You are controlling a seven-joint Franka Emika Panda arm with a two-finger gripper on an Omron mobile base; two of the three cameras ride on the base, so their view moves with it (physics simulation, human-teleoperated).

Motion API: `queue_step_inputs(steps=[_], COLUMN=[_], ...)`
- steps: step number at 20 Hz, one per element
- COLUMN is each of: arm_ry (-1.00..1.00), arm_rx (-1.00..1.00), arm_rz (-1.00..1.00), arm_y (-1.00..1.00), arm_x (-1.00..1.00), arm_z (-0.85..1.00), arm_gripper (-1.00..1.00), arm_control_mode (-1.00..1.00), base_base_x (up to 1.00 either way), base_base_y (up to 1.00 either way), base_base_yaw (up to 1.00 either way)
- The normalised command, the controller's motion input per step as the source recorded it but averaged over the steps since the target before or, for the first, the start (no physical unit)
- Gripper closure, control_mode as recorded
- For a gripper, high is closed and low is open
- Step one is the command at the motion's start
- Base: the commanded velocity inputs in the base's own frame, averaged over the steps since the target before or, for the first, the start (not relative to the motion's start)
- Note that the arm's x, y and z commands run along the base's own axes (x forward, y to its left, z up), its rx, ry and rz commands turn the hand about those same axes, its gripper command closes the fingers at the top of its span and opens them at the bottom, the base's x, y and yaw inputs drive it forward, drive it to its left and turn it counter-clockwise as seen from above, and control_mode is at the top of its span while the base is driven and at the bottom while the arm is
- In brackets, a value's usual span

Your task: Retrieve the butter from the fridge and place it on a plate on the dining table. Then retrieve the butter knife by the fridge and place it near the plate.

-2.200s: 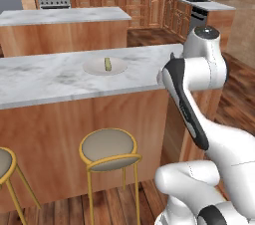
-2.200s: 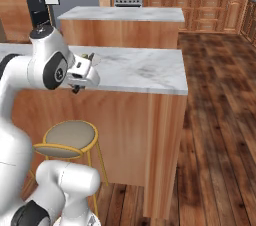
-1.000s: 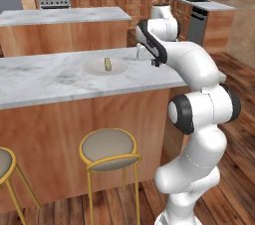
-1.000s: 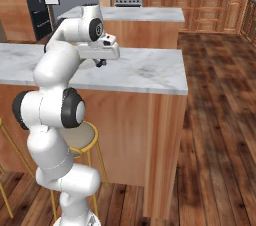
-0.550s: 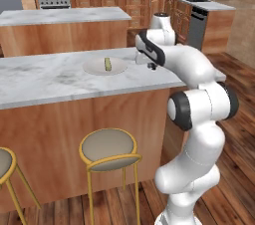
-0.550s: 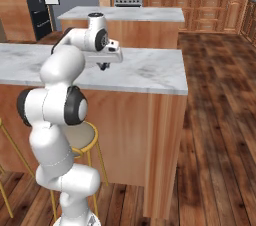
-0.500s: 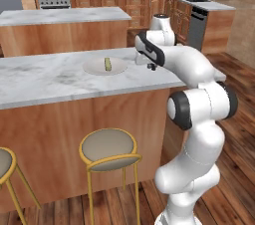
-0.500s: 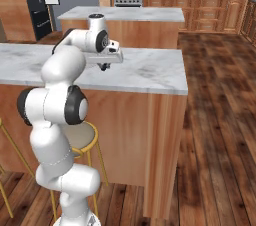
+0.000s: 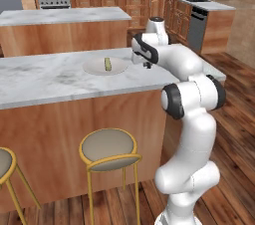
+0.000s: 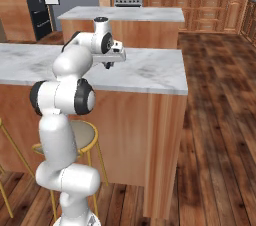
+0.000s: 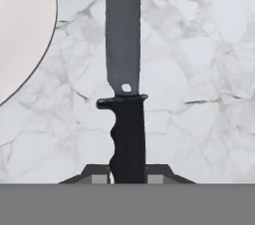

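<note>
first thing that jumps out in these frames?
The dark butter knife gripped by its handle in the hand, blade out over the marble dining table. Beside it sits the plate with the yellow butter on it.

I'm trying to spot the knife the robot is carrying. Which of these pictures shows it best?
The hand view: the butter knife runs up its middle, dark handle clamped in the gripper, grey blade over the marble dining table beside the plate. In the left base view the gripper hides it; in the right base view the gripper shows no clear blade.
</note>
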Motion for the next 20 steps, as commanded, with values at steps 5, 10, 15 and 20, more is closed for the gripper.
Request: queue_step_inputs(steps=[5, 10, 15, 20], arm_ry=[0.0, 0.0, 0.0, 0.0], arm_rx=[0.0, 0.0, -0.01, -0.01], arm_rz=[0.0, 0.0, -0.02, -0.01], arm_y=[0.05, 0.13, 0.13, 0.04], arm_x=[0.66, 0.54, 0.42, 0.3], arm_z=[-0.1, -0.17, -0.22, -0.26], arm_gripper=[1.0, 1.0, 1.0, 1.0], arm_control_mode=[-1.0, -1.0, -1.0, -1.0], base_base_x=[0.0, 0.0, 0.0, 0.0], base_base_y=[0.0, 0.0, 0.0, 0.0], base_base_yaw=[0.0, 0.0, 0.0, 0.0])
